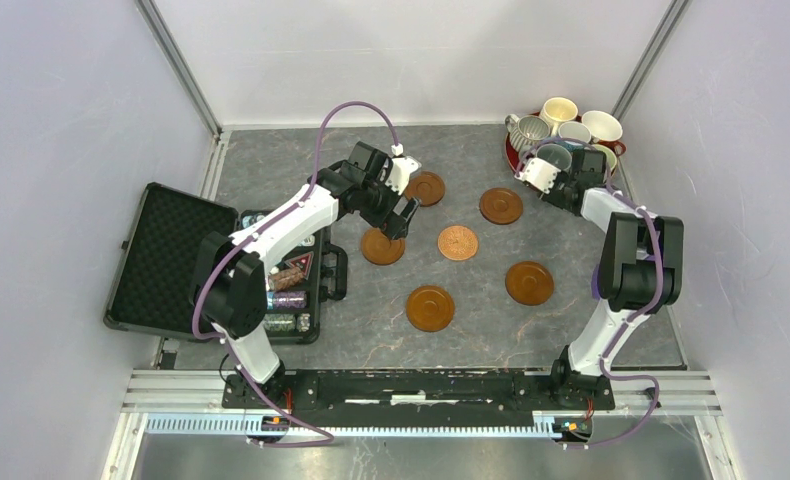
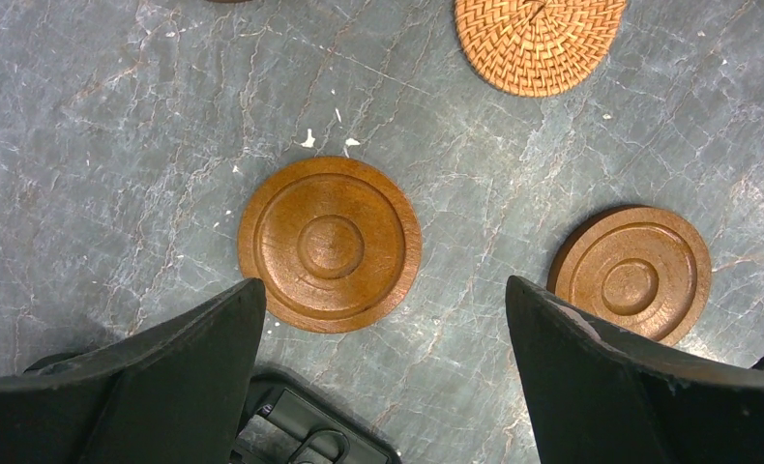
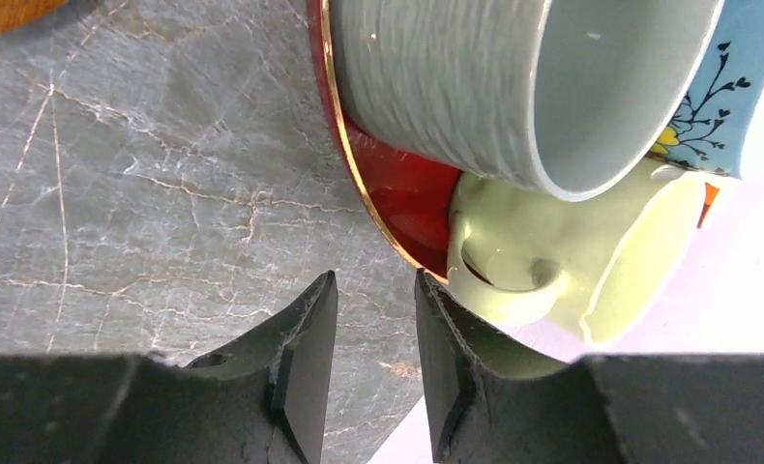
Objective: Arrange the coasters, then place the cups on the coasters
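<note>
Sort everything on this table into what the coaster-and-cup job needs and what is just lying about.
Job: five glossy dark brown round rimmed coasters; one woven copper-orange round coaster; the handled ceramic mugs.
Lying about: dark red round tray under the mugs; open black foam-lined case; striped poker chips inside it.

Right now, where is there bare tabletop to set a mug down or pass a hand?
Free: far-left corner of the table, and the strip between the nearest wooden coaster and arm bases. Crowded: mugs on the red tray.

Open black case (image 1: 166, 255) lies far left; dark red tray (image 3: 397, 188) back right.
</note>
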